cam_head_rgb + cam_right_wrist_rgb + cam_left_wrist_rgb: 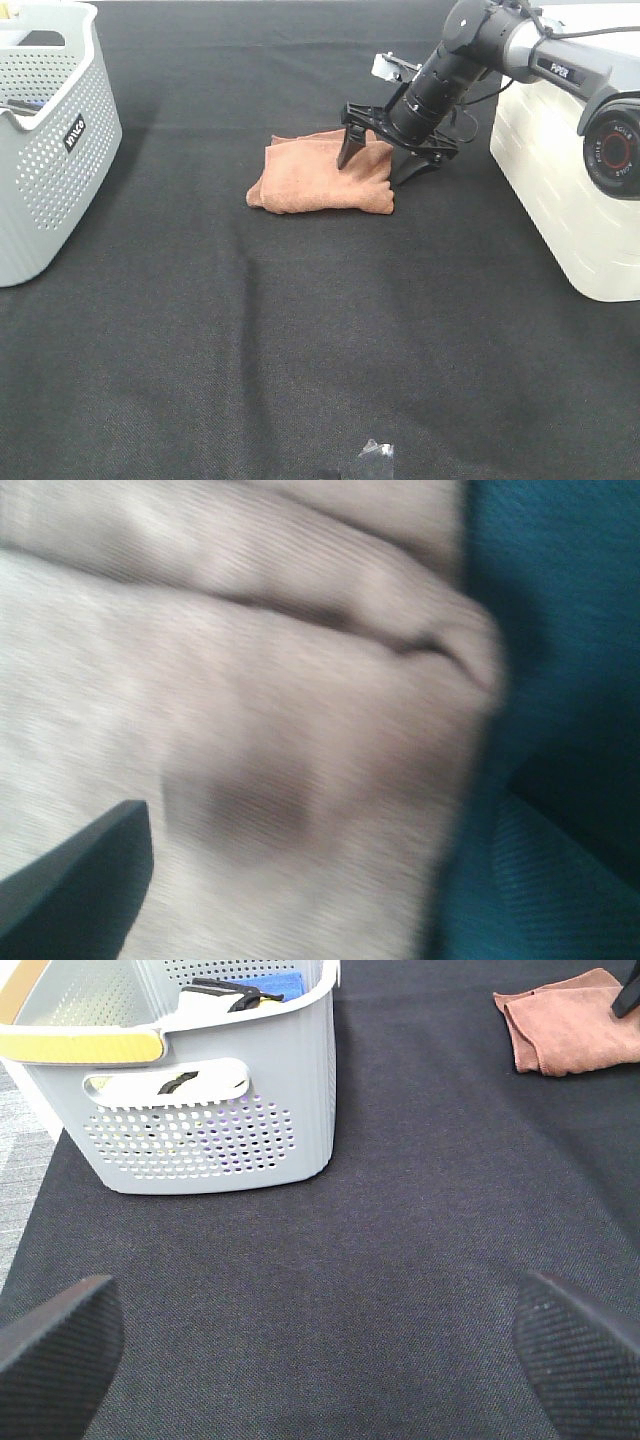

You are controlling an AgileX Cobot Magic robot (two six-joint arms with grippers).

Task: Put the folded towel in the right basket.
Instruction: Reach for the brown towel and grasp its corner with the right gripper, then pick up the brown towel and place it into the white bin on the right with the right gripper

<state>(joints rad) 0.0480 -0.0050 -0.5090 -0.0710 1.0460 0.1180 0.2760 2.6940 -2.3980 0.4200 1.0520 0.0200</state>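
The folded orange-brown towel [320, 175] lies on the black table, beyond the middle. My right gripper [378, 162] is open and low over the towel's right edge. One finger [345, 150] is over the towel; the other is just past its right edge, by the cloth. The blurred right wrist view is filled by the towel [250, 700], with one fingertip [70, 890] at its edge. The white right basket [560, 180] stands at the table's right side. My left gripper [320, 1360] is open and empty, far from the towel [570, 1030].
A grey perforated basket [50, 140] stands at the left edge; the left wrist view shows it [210, 1130] with a yellow handle and some items inside. A small light part [375, 460] shows at the front edge. Black cloth [300, 330] covers the table.
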